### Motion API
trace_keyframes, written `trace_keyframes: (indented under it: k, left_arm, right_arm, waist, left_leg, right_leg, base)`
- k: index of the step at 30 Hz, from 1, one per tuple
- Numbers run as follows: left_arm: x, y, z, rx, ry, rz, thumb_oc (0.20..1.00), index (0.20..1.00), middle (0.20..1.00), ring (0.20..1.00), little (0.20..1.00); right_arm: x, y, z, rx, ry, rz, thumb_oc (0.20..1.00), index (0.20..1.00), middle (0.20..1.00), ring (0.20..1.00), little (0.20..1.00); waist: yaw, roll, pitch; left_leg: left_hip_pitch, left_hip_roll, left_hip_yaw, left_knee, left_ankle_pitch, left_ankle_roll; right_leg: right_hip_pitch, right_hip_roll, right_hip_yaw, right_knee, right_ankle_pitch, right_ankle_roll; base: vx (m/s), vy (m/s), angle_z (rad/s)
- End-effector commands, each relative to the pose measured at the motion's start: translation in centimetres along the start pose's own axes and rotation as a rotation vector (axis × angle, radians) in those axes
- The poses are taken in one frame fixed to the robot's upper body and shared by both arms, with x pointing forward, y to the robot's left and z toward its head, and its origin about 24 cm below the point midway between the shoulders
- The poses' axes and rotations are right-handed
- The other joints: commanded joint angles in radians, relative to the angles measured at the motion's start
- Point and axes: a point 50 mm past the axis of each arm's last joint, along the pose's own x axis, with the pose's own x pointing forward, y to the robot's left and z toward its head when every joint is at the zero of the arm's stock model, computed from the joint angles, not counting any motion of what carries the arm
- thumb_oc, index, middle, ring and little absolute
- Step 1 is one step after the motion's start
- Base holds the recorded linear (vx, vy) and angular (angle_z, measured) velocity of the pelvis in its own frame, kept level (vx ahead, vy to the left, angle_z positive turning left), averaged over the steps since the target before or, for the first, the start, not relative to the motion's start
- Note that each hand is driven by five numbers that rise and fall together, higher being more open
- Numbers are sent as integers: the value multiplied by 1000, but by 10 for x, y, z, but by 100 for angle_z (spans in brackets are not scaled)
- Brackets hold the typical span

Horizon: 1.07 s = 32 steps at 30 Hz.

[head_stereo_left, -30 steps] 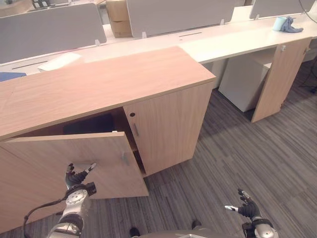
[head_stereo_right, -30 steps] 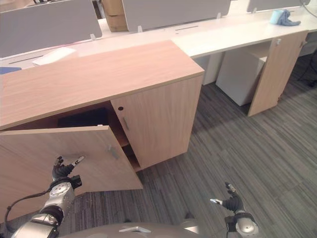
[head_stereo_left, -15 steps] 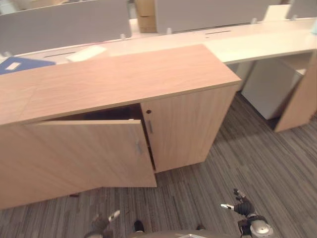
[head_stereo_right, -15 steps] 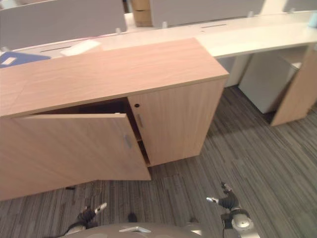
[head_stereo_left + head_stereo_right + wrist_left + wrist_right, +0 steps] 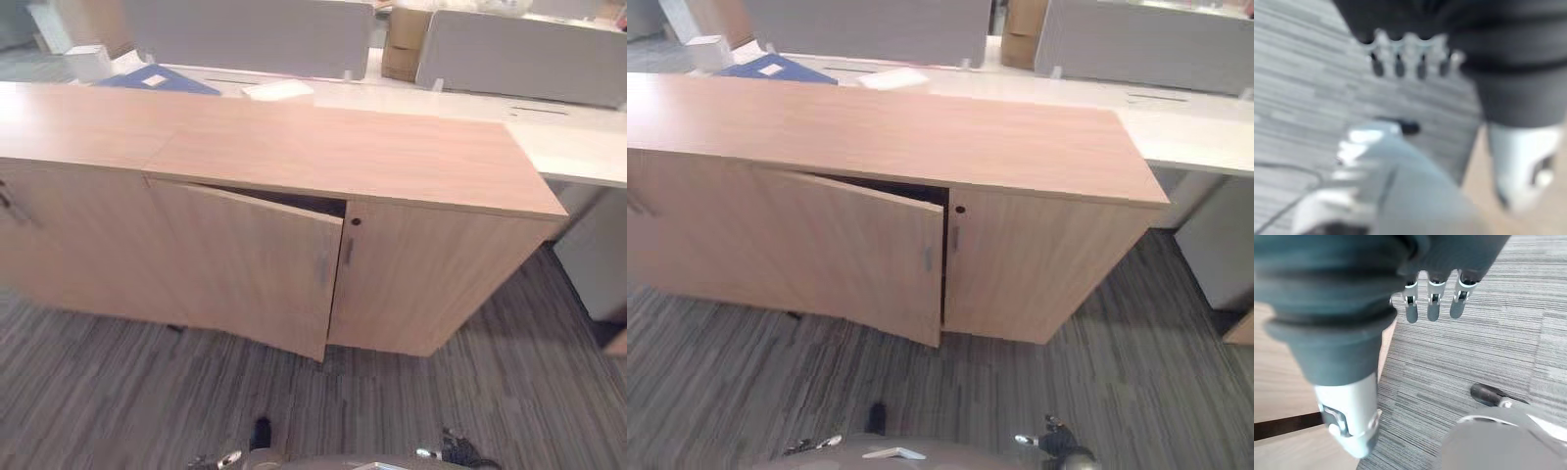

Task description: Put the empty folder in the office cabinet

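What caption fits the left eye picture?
Wooden cabinet with its left door ajar; blue folder waits on the desk behind.

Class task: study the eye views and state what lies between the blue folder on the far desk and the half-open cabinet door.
Between the blue folder and the half-open cabinet door lies the cabinet's bare wooden top, seen in both eye views.

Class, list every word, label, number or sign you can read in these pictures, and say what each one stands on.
No text can be read anywhere.
White label on the blue folder: too small to read.
White paper on the desk behind the cabinet: no print can be made out.
Cardboard box at the back: no print can be made out.
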Motion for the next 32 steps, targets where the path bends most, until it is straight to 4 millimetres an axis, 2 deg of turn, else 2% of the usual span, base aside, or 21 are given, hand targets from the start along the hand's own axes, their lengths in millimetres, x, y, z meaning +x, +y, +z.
trace_keyframes:
  k: [1,3,4,7,9,12,13,15,20,26,32]
  left_arm:
    - [7,-7,43,58,-108,-42,1000,1000,1000,1000,1000]
    - [7,-9,46,66,-111,-55,1000,1000,1000,1000,1000]
    - [7,-11,45,64,-113,-69,1000,1000,1000,1000,1000]
    - [6,-13,39,57,-98,-90,1000,1000,1000,1000,1000]
    - [5,-11,31,54,-79,-94,1000,1000,1000,1000,1000]
    - [5,-10,30,51,-75,-94,1000,1000,1000,1000,1000]
    - [4,-7,23,41,-59,-98,1000,1000,1000,1000,1000]
    - [3,-4,19,22,-38,-82,1000,1000,1000,1000,1000]
    - [3,2,15,-15,11,-23,1000,1000,1000,1000,1000]
    - [5,-5,8,-47,54,-30,1000,1000,1000,1000,1000]
    - [6,-12,11,-27,35,-49,1000,1000,1000,1000,1000]
  right_arm:
    - [3,-23,35,46,-81,-87,1000,1000,1000,1000,1000]
    - [3,-26,37,55,-81,-98,1000,1000,1000,1000,1000]
    - [2,-31,38,47,-66,-104,1000,1000,1000,1000,1000]
    - [1,-34,35,12,-44,-106,1000,1000,1000,1000,1000]
    - [1,-34,36,19,-53,-108,1000,1000,1000,1000,1000]
    - [2,-33,37,17,-56,-109,1000,1000,1000,1000,1000]
    - [3,-29,37,10,-63,-108,1000,1000,1000,1000,1000]
    - [3,-25,36,-4,-59,-98,1000,1000,1000,1000,1000]
    - [5,-17,26,-12,-15,-86,1000,1000,1000,1000,1000]
    - [4,-13,14,2,39,-89,1000,1000,1000,1000,1000]
    - [6,-6,16,-8,39,-88,1000,1000,1000,1000,1000]
  waist:
    - [-11,-6,104]
    - [-11,-3,109]
    - [-11,-1,110]
    - [-3,-9,102]
    - [8,-15,95]
    - [10,-15,93]
    - [11,-10,83]
    - [2,-4,74]
    - [-6,-10,63]
    - [-1,-20,56]
    - [-7,-30,46]
  left_leg:
    - [143,-58,113,12,-28,-129]
    - [135,-70,107,31,-35,-128]
    - [125,-110,86,77,-67,-117]
    - [115,-205,84,185,-163,-79]
    - [107,-252,70,230,-205,-56]
    - [108,-261,66,233,-212,-50]
    - [125,-276,61,189,-206,-33]
    - [150,-268,64,111,-176,-26]
    - [175,-273,37,33,-141,-17]
    - [188,-281,36,22,-144,-7]
    - [202,-284,50,22,-156,4]
  right_leg:
    - [-5,-63,-13,-11,35,35]
    - [-4,-63,-12,-14,35,32]
    - [-5,-67,-7,-21,42,28]
    - [-9,-86,-11,-51,69,33]
    - [-16,-93,-7,-60,81,41]
    - [-20,-93,-4,-61,83,42]
    - [-34,-82,5,-61,86,48]
    - [-40,-66,22,-66,89,49]
    - [-36,-37,57,-76,95,49]
    - [-27,-34,55,-77,96,52]
    - [-22,-32,73,-75,97,52]
  base:
    - [-146,-92,47]
    - [-113,-40,36]
    - [-149,-28,31]
    - [-103,4,3]
    - [-57,3,13]
    - [-33,22,-1]
    - [-31,87,-9]
    - [-8,85,-16]
    - [24,21,-6]
    - [58,25,9]
    - [47,23,3]
